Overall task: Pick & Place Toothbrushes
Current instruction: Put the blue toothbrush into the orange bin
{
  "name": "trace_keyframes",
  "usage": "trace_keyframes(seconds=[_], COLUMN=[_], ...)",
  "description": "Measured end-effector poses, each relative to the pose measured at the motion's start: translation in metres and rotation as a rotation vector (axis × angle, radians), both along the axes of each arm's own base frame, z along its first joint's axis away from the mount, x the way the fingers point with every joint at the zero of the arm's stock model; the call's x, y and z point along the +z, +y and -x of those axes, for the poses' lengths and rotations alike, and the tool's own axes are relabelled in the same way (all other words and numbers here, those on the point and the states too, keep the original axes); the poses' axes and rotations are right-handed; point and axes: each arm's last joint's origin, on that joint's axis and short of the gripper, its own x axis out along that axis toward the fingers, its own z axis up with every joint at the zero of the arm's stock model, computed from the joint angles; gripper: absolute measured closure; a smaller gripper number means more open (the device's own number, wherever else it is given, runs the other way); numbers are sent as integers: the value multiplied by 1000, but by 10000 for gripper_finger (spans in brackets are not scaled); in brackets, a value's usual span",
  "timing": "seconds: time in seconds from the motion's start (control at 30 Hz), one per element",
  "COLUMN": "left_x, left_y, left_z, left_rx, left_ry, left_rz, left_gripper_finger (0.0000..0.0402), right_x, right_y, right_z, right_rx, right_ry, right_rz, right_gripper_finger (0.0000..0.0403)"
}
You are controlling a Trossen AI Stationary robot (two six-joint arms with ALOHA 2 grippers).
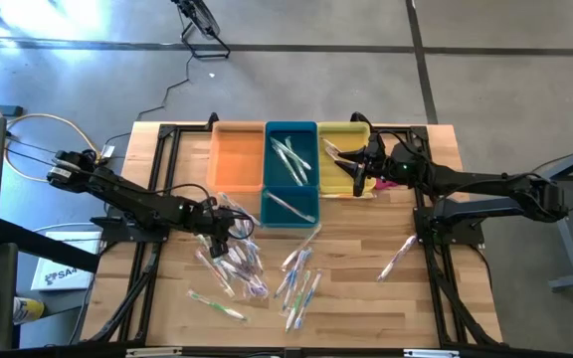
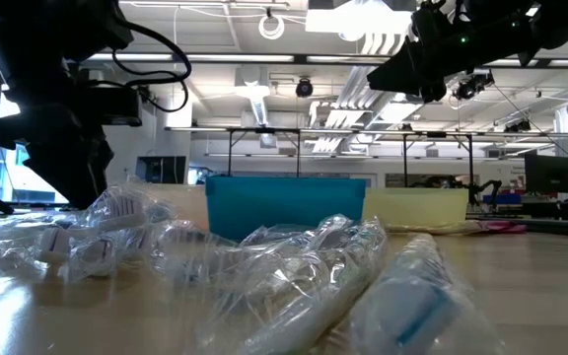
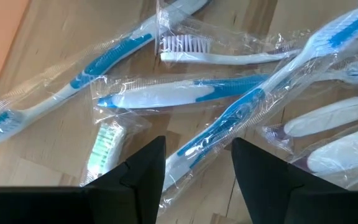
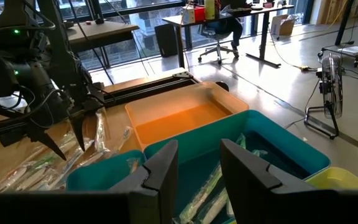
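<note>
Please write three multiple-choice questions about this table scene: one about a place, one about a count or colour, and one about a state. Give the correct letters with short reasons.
1. Where does the left gripper hover?
A. over the toothbrush pile on the table
B. over the yellow bin
C. off the table

2. How many bins stand side by side?
A. one
B. three
C. five

3. What does the orange bin hold?
A. many toothbrushes
B. a cloth
C. nothing visible

Answers:
1 A: the high view shows it above the wrapped brushes.
2 B: orange, teal bin and yellow form one row.
3 C: its floor shows bare in the high and right wrist views.
</note>
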Motion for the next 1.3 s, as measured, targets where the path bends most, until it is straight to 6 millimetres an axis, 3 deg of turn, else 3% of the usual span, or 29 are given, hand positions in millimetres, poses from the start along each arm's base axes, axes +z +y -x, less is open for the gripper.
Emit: trace_keyframes(seconds=[0.27, 0.57, 0.9, 1.3], left_x=[-2, -20, -21, -21], left_y=[0, -3, -4, -5], left_z=[-1, -11, -14, -15], left_rx=[1, -26, -22, -41], left_ry=[6, 61, 33, 34], left_rz=[-3, -30, -21, 17], left_gripper_finger=[222, 222, 224, 313], right_x=[0, -1, -1, -1], right_y=[0, 0, 0, 0], right_z=[0, 0, 0, 0], right_rx=[0, 1, 0, 0], right_ry=[1, 6, 7, 7], right_rz=[0, -2, -3, -3], right_gripper_finger=[292, 292, 292, 292])
